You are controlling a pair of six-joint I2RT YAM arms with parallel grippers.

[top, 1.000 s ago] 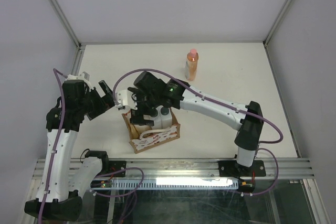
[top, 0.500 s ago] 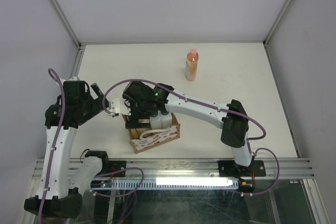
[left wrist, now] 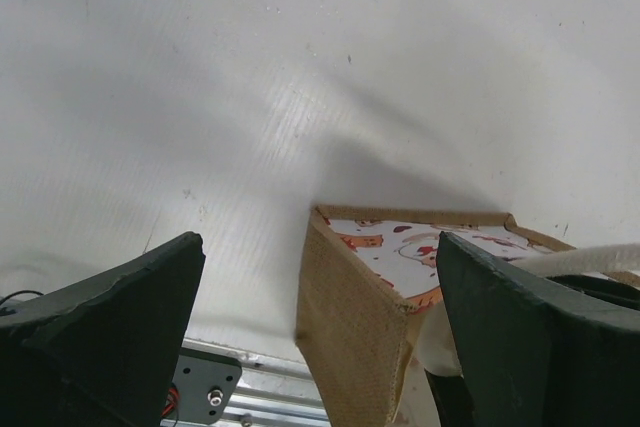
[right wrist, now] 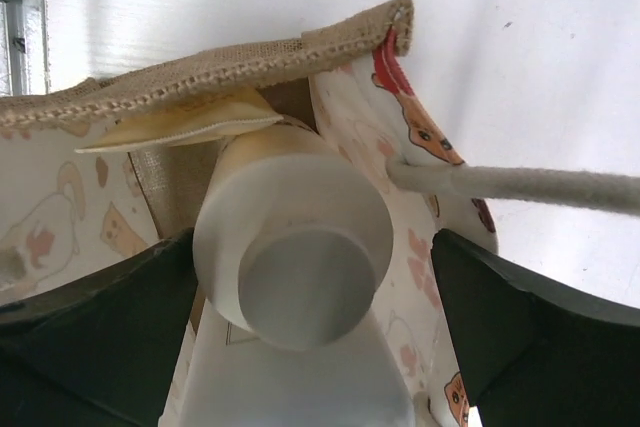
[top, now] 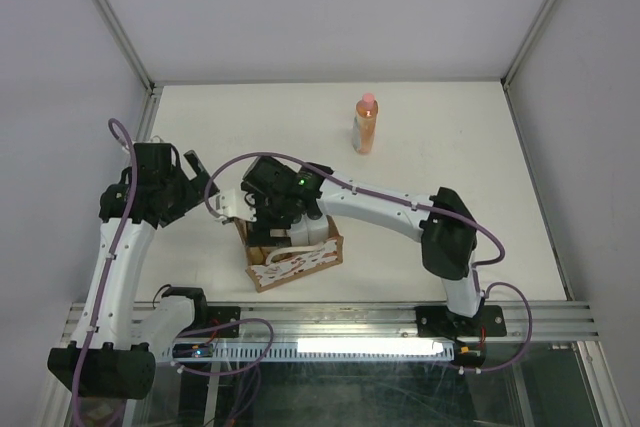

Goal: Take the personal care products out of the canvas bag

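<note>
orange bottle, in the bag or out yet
Out. The orange bottle stands upright on the table, well apart from the canvas bag.

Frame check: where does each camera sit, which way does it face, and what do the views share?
Top external: above and behind the bases, looking down on the table; both arms show, right gripper over the canvas bag.
Left wrist: looks down at table and a bag corner; its spread fingers frame the view.
Right wrist: looks down into the bag at the beige bottle; fingers either side.
Shared: all three show the bag.
</note>
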